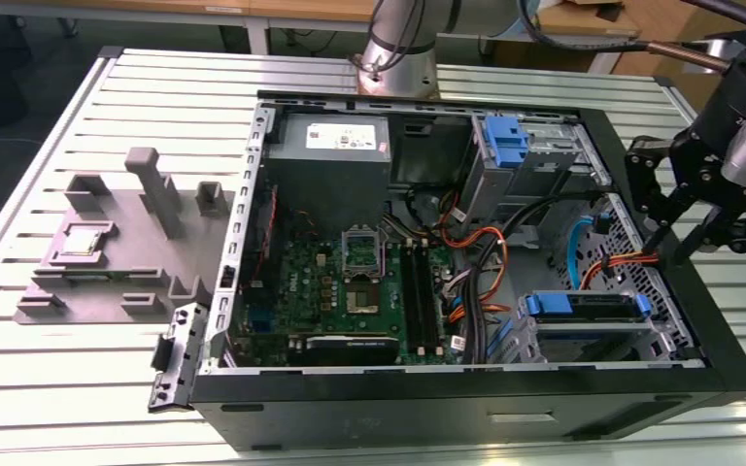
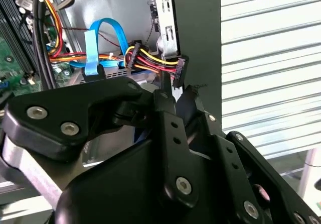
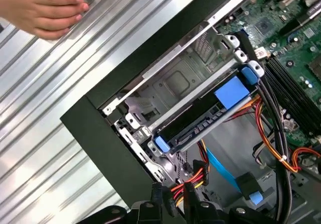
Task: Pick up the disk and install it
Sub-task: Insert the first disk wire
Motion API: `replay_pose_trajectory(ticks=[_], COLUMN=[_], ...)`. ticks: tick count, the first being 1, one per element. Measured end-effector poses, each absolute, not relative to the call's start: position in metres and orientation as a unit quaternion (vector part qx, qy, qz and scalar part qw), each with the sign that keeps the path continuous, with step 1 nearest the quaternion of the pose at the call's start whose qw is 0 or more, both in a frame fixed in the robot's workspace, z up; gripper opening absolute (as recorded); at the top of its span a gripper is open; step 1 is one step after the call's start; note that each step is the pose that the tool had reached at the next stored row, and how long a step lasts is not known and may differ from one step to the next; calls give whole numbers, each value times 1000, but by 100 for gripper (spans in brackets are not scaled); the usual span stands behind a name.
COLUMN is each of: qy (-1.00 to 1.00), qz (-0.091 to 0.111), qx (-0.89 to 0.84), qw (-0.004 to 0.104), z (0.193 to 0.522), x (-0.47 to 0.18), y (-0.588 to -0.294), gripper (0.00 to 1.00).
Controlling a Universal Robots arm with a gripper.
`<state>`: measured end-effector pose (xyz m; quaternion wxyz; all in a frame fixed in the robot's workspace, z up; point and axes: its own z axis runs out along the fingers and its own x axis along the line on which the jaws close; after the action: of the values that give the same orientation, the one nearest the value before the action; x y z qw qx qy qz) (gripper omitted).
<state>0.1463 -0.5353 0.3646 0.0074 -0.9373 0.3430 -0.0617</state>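
The gripper [image 1: 684,228] hangs over the open computer case [image 1: 477,408] at the right edge of the exterior view, above the case's right-hand wall. In both wrist views its two fingertips stand close together, a narrow gap between them, with nothing held.

The disk [image 1: 590,306] sits in the lower drive bay [image 1: 600,340] at the lower right of the exterior view, its blue rails visible. In the first wrist view the disk [image 3: 205,116] lies at centre frame, long axis running diagonally from lower left to upper right.

The disk lies below the gripper and toward the exterior view's left, further inside the case. A person's hand [image 3: 42,10] rests on the slatted table [image 3: 40,133] at the upper left of the first wrist view.
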Motion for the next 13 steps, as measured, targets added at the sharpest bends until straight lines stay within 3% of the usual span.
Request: replay_pose_trajectory(ticks=[5, 13], qy=[332, 324], qz=[-75, -79], qx=[-940, -943], qw=[4, 6], z=[362, 358], x=[146, 146], y=[-534, -531], gripper=[31, 31])
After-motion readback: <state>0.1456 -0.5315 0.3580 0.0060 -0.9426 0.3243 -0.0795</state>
